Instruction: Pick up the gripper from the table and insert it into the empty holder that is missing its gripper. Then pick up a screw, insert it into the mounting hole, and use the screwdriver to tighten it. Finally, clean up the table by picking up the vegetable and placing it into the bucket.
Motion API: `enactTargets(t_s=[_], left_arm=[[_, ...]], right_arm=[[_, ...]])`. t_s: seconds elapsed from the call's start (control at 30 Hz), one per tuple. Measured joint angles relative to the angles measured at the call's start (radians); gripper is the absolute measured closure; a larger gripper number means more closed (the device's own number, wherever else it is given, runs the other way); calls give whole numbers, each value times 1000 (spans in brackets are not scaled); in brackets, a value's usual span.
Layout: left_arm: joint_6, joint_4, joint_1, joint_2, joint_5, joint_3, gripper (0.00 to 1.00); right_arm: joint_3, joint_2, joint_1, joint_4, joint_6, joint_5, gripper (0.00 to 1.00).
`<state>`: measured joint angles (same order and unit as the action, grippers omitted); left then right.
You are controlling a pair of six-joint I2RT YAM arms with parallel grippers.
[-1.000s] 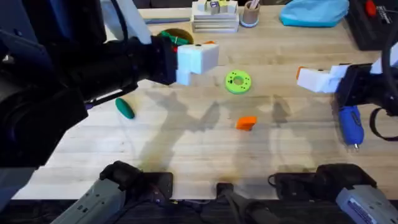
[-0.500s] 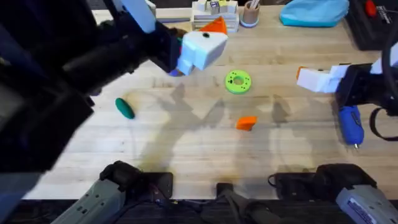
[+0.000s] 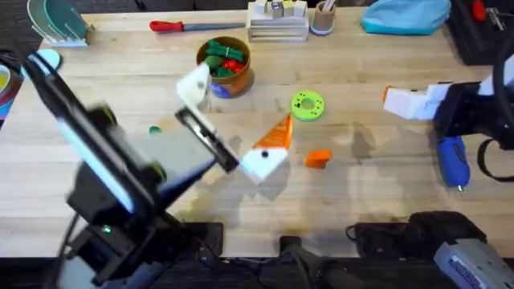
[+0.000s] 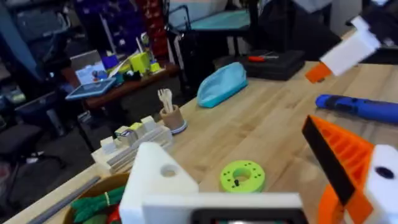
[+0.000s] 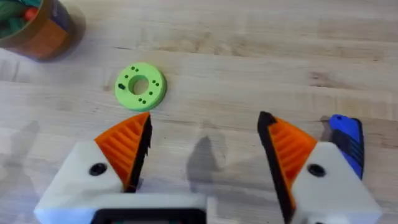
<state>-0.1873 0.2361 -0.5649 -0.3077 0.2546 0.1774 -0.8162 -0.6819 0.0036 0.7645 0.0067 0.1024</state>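
Overhead, surface: a light wooden table (image 3: 353, 209), with soft shadows near the middle.
Overhead, the gripper (image 3: 318, 158): a small orange wedge lying near the table's centre, apart from everything.
Overhead, left gripper (image 3: 239, 100): fingers spread wide. One white finger carries an orange tip, at 9 o'clock of the wedge and near it.
Overhead, the holder (image 3: 193, 83): the other white finger, bare, just beside the bucket.
Overhead, the bucket (image 3: 226, 67): at 11 o'clock of the table, with green and red toys inside.
Overhead, the vegetable (image 3: 154, 129): at 9 o'clock, mostly hidden behind the left arm.
Overhead, green disc (image 3: 307, 105): at 12 o'clock of the wedge.
Overhead, right gripper (image 3: 397, 100): hovers at 3 o'clock, above the screwdriver (image 3: 453, 160).
Overhead, far edge: a red-handled screwdriver (image 3: 173, 26) and a blue pouch (image 3: 405, 16).

Left wrist, room: crowded shelves, chairs and a cluttered side desk stand behind the table.
Left wrist, near: the bare holder (image 4: 158, 180), with the green disc (image 4: 242, 176) beyond it.
Left wrist, far: the screwdriver (image 4: 357, 106) lies flat, and the right gripper (image 4: 339, 59) is over it.

Right wrist, right gripper (image 5: 205, 149): orange pads well apart, holding nothing.
Right wrist, table: the green disc (image 5: 140, 86), the bucket (image 5: 37, 28) and the screwdriver (image 5: 345, 140).

Change: half a second ago the left arm was high, large and dark under the camera, and the vegetable showed whole. Now the arm is low. The wedge, disc, screwdriver and right gripper have not moved.
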Motion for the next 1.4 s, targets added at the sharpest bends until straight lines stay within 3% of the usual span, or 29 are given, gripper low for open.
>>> enactTargets(t_s=[0.17, 0.23, 0.33, 0.6, 1.4], left_arm=[[0, 21, -21, 185, 1, -159, 8], [5, -56, -22, 252, 6, -173, 9], [32, -77, -22, 303, 13, -171, 9], [104, -292, -22, 300, 49, -172, 8], [117, -292, -22, 301, 60, -171, 7]], right_arm=[[0, 0, 0, 0, 0, 0, 10], [0, 0, 0, 0, 0, 0, 10], [0, 0, 0, 0, 0, 0, 10], [0, 0, 0, 0, 0, 0, 10], [0, 0, 0, 0, 0, 0, 10]])
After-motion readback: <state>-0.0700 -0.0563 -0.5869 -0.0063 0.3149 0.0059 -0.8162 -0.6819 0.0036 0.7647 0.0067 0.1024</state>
